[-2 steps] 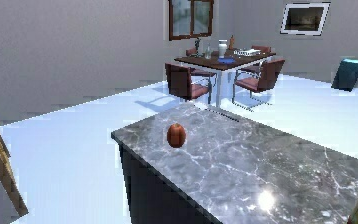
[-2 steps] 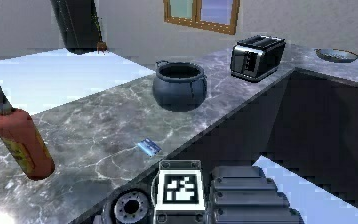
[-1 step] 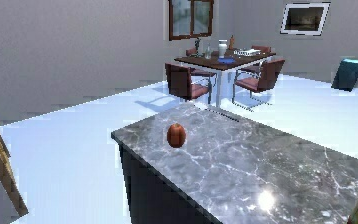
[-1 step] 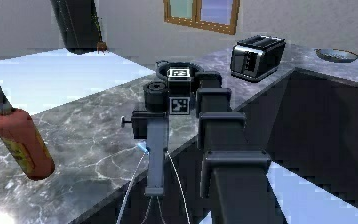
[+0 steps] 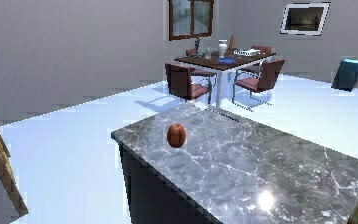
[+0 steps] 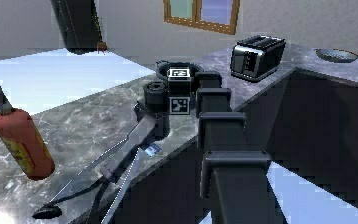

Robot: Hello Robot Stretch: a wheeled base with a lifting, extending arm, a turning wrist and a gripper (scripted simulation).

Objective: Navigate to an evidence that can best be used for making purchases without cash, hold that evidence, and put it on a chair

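Observation:
My arm (image 6: 237, 175) rises from the arm side view's bottom edge and ends at two white marker squares (image 6: 179, 88). Left of them sits the gripper's dark body, and its thin fingers (image 6: 107, 170) run down and left over a grey marble counter (image 6: 87, 110); the gripper (image 6: 77, 205) ends near the lower left. A small flat bluish-white thing (image 6: 152, 148) lies on the counter beside the fingers. The gripper holds nothing. Far off in the forward view, brown chairs (image 5: 187, 82) stand around a dining table (image 5: 227, 60).
A red bottle (image 6: 17, 135) stands on the counter left of the fingers. A toaster (image 6: 257, 57) and a dish (image 6: 334, 55) sit farther along. In the forward view a reddish-brown round thing (image 5: 175, 134) lies on the marble counter (image 5: 257, 170), with open pale floor (image 5: 77, 130) beyond.

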